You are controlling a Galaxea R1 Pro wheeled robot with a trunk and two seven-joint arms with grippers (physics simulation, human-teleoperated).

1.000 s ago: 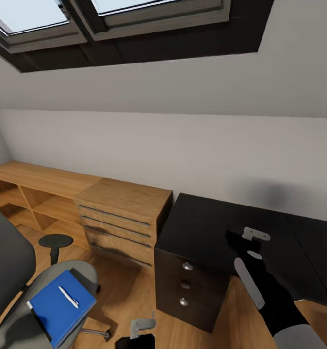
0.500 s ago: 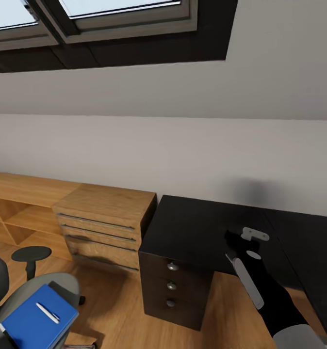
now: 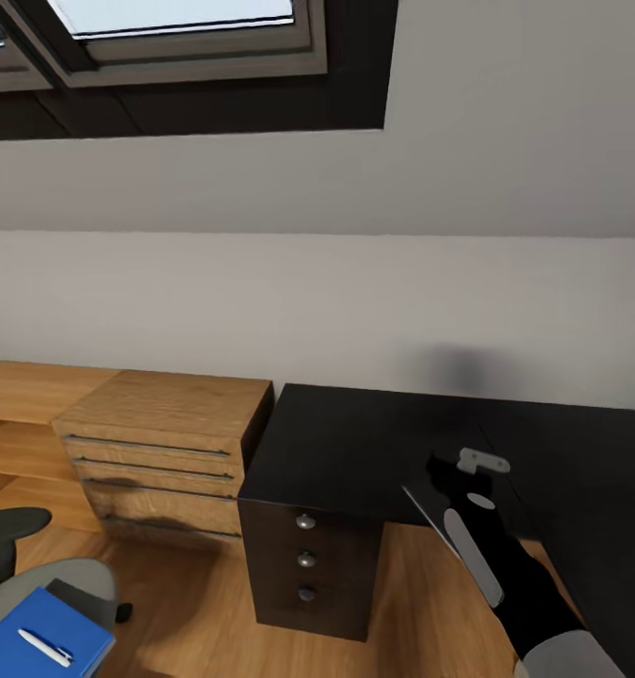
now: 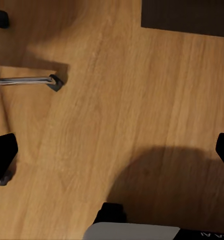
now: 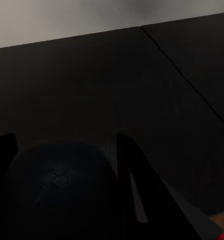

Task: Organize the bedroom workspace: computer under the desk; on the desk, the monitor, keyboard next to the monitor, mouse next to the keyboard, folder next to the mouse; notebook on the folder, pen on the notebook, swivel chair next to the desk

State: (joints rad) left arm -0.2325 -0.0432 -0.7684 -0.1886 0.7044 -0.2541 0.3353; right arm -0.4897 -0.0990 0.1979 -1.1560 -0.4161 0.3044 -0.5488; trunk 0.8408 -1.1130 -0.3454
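Observation:
The black desk (image 3: 355,443) stands against the wall, its drawer knobs (image 3: 305,521) facing me. My right gripper (image 3: 442,471) hovers over the desk top, open and not holding the monitor (image 3: 426,513), a thin black panel seen nearly edge-on under the arm. In the right wrist view a dark rounded part (image 5: 57,185) sits beside the panel (image 5: 156,210), which has a red dot (image 5: 222,235). The blue folder (image 3: 35,631) with the pen (image 3: 46,648) lies on the swivel chair (image 3: 73,579). My left gripper (image 4: 112,155) is open above the floor. Computer, keyboard, mouse and notebook are out of view.
A light wooden counter (image 3: 167,405) with bar-handled drawers adjoins the desk on the left. The chair's black armrest (image 3: 11,523) stands before it. A chrome chair leg with a castor (image 4: 52,81) lies on the wood floor near my left gripper. A sloped wall with skylights rises behind.
The camera has swung right, so chair, folder and counter sit further left in the picture. The right arm keeps its place over the desk, and the panel's pale edge shows more.

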